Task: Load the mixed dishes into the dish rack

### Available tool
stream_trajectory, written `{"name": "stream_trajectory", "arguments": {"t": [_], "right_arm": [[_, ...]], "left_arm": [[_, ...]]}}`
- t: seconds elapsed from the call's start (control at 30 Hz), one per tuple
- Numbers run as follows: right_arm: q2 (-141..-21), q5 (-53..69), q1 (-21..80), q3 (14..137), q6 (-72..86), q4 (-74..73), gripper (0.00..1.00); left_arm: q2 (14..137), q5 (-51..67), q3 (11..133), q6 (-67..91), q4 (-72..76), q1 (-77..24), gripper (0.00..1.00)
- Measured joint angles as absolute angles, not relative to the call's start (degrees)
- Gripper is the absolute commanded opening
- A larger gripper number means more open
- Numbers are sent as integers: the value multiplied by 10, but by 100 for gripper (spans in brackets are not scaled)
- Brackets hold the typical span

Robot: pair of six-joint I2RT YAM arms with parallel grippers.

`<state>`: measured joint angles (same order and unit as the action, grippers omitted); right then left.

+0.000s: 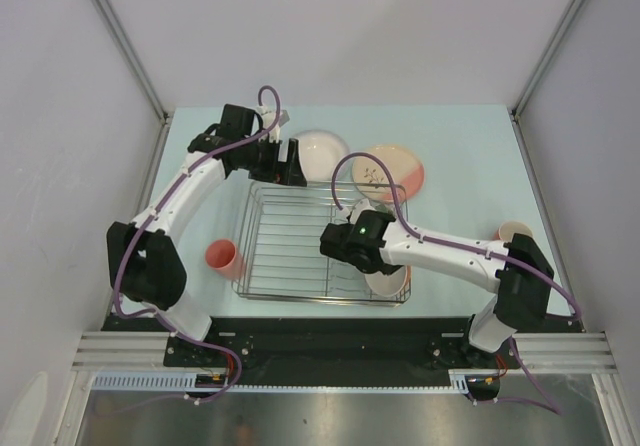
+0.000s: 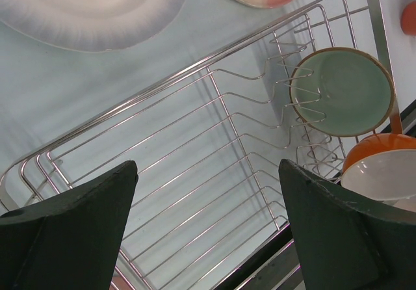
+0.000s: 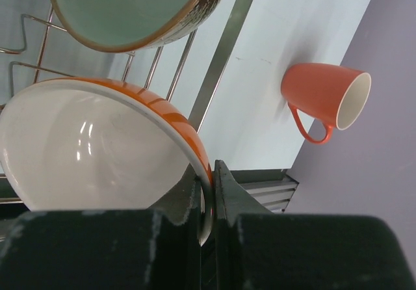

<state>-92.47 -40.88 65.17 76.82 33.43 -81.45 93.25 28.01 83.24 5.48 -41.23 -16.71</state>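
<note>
The orange bowl [image 3: 97, 147] sits tilted in the dish rack [image 3: 224, 49] at its near right corner. My right gripper [image 3: 209, 194] is clamped on its rim. I judge the risk is right here. A thin edge pinch on glossy glaze could slip, and letting go before the prongs support it could knock it into the pale green bowl [image 3: 130, 10] just beside. It's orange outside and shiny white inside. My left gripper [image 2: 207, 168] hangs spread and empty over the rack. A coral cup [image 3: 322, 95] stands upright outside.

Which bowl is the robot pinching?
The orange bowl, white inside. The right end effector is clamped on its rim. The green bowl next to it has no end effector on it.
</note>
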Motion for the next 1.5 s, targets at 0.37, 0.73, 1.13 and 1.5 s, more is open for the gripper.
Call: {"name": "stream_trajectory", "arguments": {"t": [0.37, 0.73, 1.13, 1.5], "right_arm": [[-969, -408, 671, 795, 296, -836, 11], [-1003, -359, 689, 805, 304, -782, 100], [-880, -375, 677, 1009, 337, -769, 100], [-652, -300, 312, 848, 308, -534, 100]], "left_arm": [[926, 280, 832, 55, -412, -167, 96], [918, 280, 832, 55, -413, -167, 96], [918, 280, 836, 55, -418, -167, 96], [918, 246, 884, 35, -442, -154, 100]]}}
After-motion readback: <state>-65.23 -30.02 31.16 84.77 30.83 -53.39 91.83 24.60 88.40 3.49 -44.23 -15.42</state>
